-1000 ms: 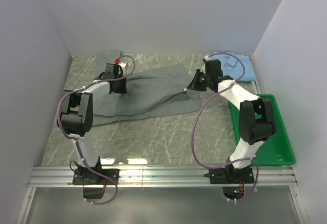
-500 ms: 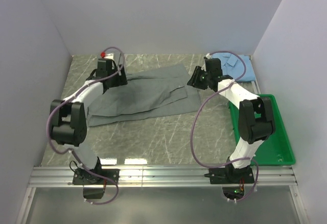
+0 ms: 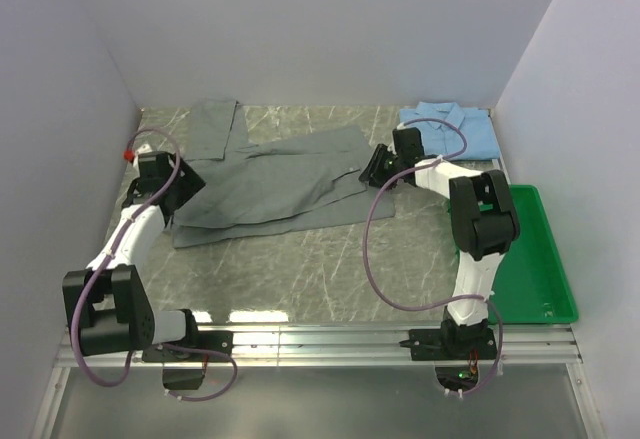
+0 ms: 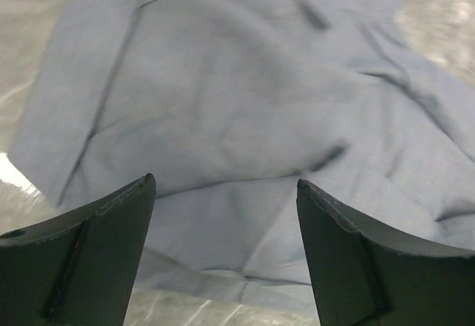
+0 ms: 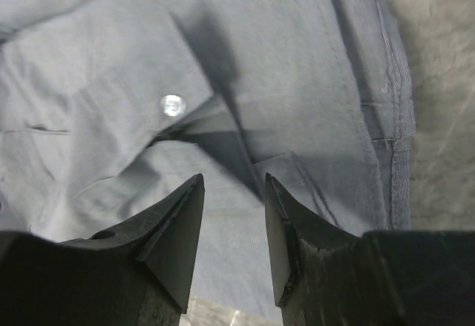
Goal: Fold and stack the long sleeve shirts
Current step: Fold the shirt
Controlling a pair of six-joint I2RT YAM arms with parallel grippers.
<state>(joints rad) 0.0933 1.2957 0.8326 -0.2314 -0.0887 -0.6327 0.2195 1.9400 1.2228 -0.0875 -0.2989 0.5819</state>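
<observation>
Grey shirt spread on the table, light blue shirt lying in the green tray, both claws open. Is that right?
No. The top view shows the light blue shirt on the table beyond the green tray, not in it. The grey shirt is spread; left claw and right claw are open.

Two shirts lie on the one table (image 3: 320, 259): one grey shirt (image 3: 280, 179) and one light blue shirt (image 3: 465, 129). There is one green tray (image 3: 545, 259). Two arms stand at the near edge, one left arm (image 3: 125, 249) and one right arm (image 3: 480, 219). Each bears one gripper, so there are two: the left gripper (image 4: 223, 185) and the right gripper (image 5: 234, 181). Each gripper has two fingers (image 5: 174, 237), four in all. Two purple cables (image 3: 366, 244) show, one to each arm. One small round button (image 5: 172, 105) shows on the grey shirt. One metal rail (image 3: 320, 344) carries both arm bases.
</observation>
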